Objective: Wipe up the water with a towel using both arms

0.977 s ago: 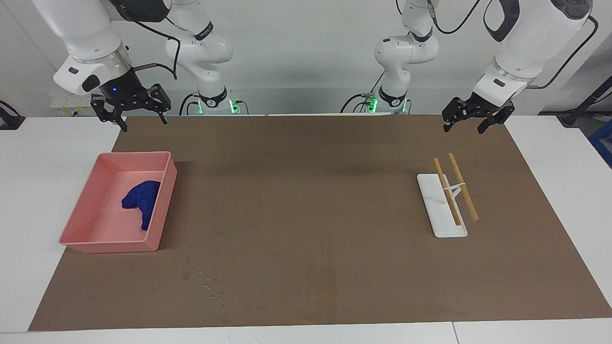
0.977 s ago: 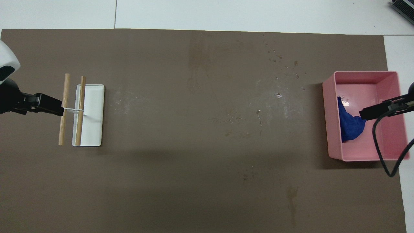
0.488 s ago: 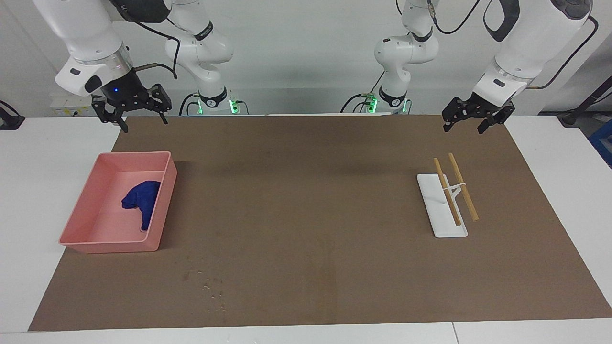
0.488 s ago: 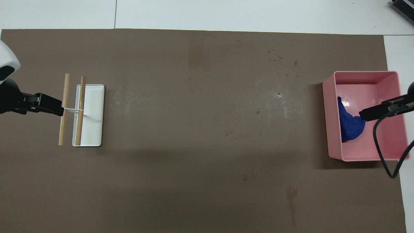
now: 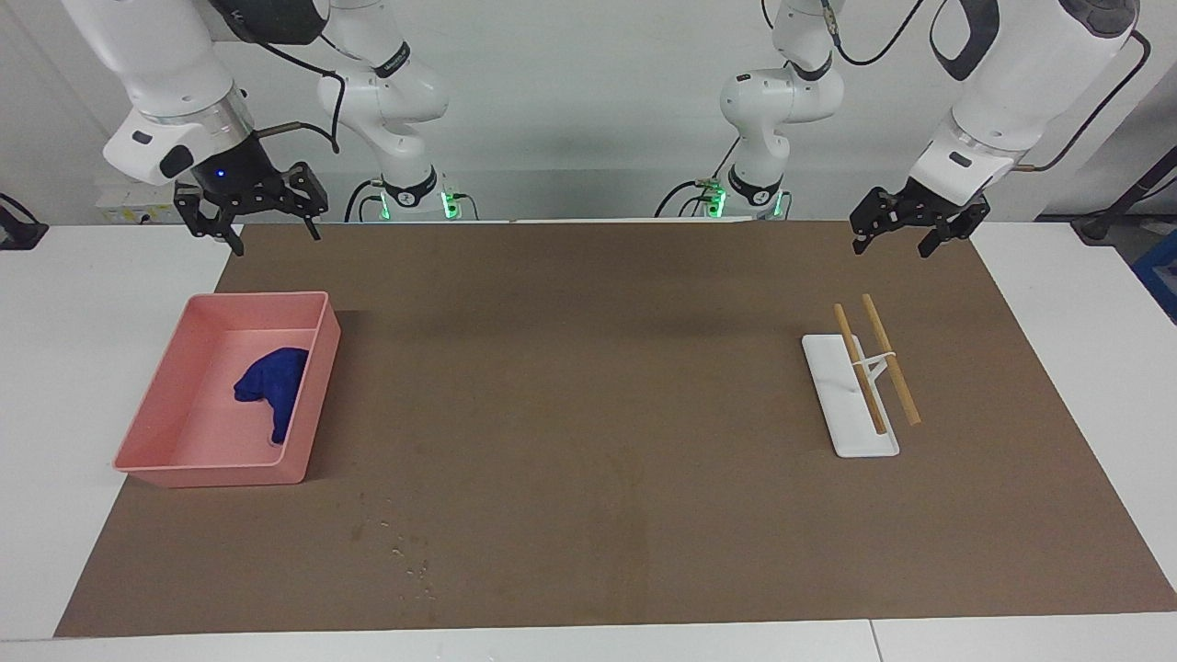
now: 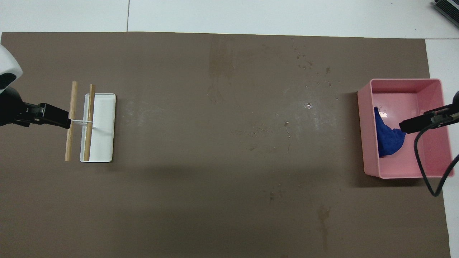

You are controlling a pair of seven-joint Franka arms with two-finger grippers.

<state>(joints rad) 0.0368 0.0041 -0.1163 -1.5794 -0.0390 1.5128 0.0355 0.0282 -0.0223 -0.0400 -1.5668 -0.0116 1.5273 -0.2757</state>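
Both grippers you see hang with jaws apart: right gripper above the pink bin holding the blue towel, left gripper above the rack.

White table under large brown mat; mat covers most of tabletop, bare white margins around it. Seam line in tabletop near mat's edge farthest from robots. Plain pale wall above mat's robot-side edge. Even, soft light; faint shadow band across mat.
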